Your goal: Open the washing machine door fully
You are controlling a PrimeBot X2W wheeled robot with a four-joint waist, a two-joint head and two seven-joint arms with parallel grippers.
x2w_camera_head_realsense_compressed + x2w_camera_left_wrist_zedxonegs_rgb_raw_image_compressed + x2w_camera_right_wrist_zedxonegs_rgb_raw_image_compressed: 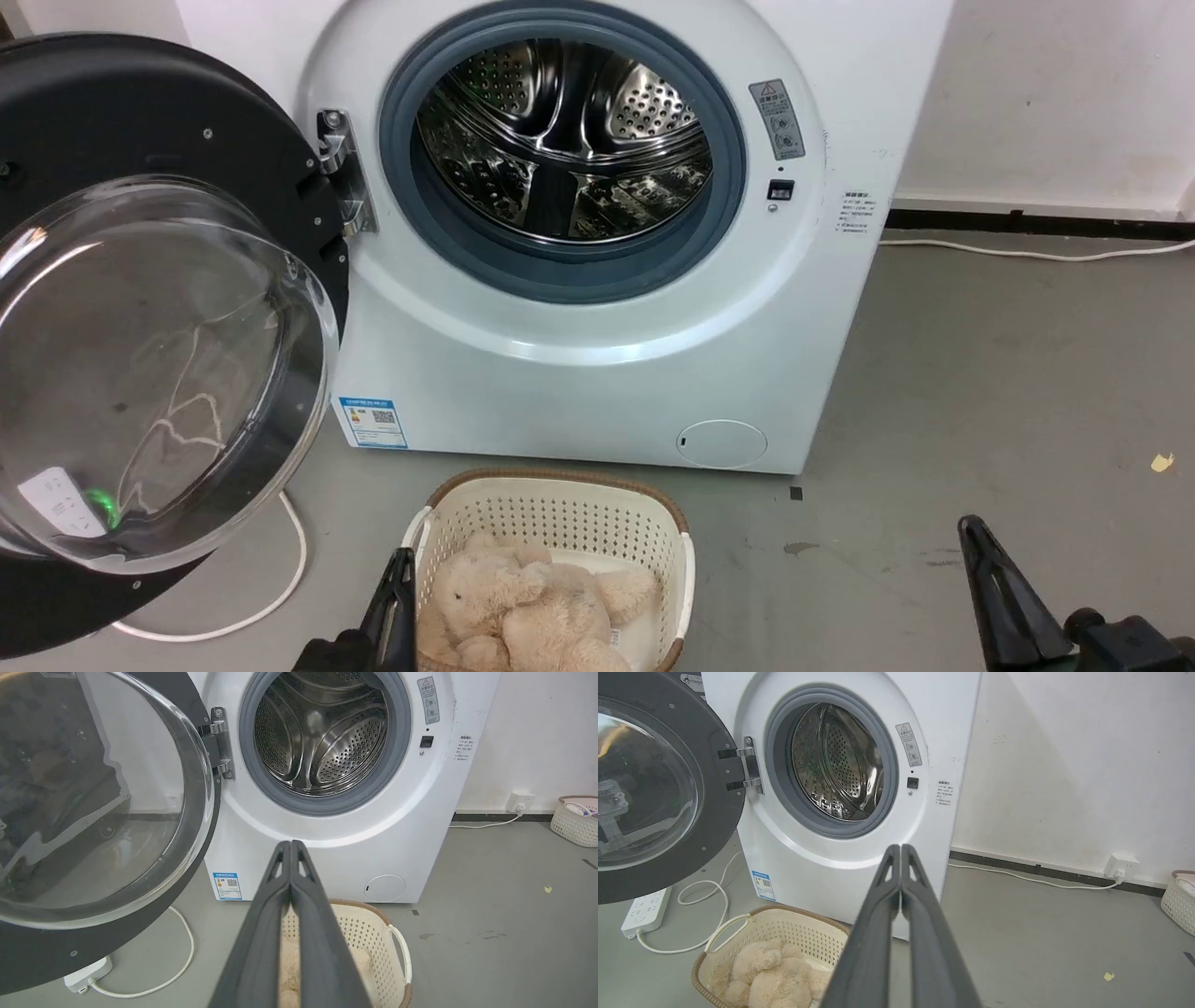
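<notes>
The washing machine door [159, 355] stands swung out on its hinge [341, 173] at the left of the washing machine [579, 373]. Its inner side with the clear glass bowl is turned toward the room, and the round opening with the grey ring and the steel drum [560, 140] is quite uncovered. The left fingers [285, 848] are pressed together along their length and hold nothing; they point at the lower front of the machine, above the basket [551, 478] with a plush toy [532, 597] that sits on the floor just before it. The right fingers [893, 851] are closed in the same way, also empty, low at the right and well apart from the door. Neither pair touches the door. I judge that the opening step is at its end or very near it — the door looks open well past a right angle, but from these views I cannot tell if the hinge has more travel. If some remains, the next move calls for the left fingers to go to the black rim of the door and press it gently further back, staying off the glass bowl and passing over the basket; the white cable [301, 551] and the power strip [644, 910] on the floor below the door seem out of its path — if none remains, nothing more is needed than to hold both arms away from the door
</notes>
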